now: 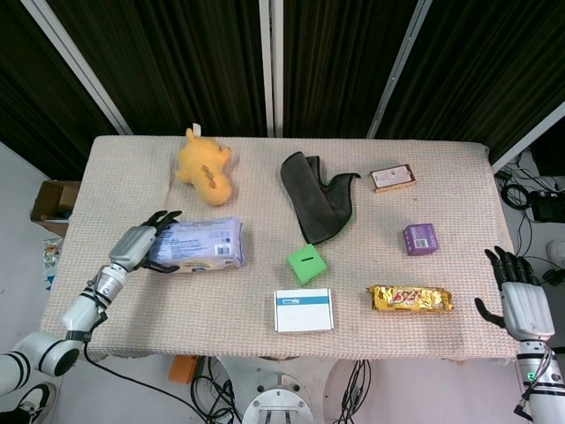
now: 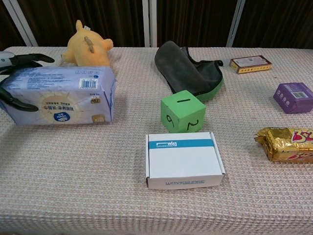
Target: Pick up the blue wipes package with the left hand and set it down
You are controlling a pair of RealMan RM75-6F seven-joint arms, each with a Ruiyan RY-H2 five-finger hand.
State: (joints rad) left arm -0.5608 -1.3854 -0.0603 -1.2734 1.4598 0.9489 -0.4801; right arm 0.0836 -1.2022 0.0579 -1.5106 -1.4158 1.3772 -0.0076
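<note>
Now, left hand [image 1: 141, 247]: it is wrapping around the left end of the blue wipes package [image 1: 199, 246] — dark fingers [image 2: 29, 58] are lying over the top and another one is curling across the front, so it is grasping the pack.
Blue wipes package: it is lying on the table [image 1: 132, 309], well to the left of the green cube [image 1: 306, 264]; whether it is lifting off the cloth, I cannot tell.
Right hand [image 1: 517, 296]: it is hanging past the table's right edge, far to the right of the green cube, fingers spread apart and holding nothing.
Green cube: it is sitting near the middle of the table.
White box [image 1: 303, 309]: it is lying just in front of the green cube.
Gray cloth [image 1: 318, 196]: it is lying crumpled just behind the green cube.
Yellow plush toy [image 1: 206, 166]: it is resting behind and to the left of the green cube — just behind the wipes.
Gold snack bar [image 1: 410, 299]: it is lying to the right of the green cube, near the front.
Purple box [image 1: 420, 238]: it is sitting to the right of the green cube.
</note>
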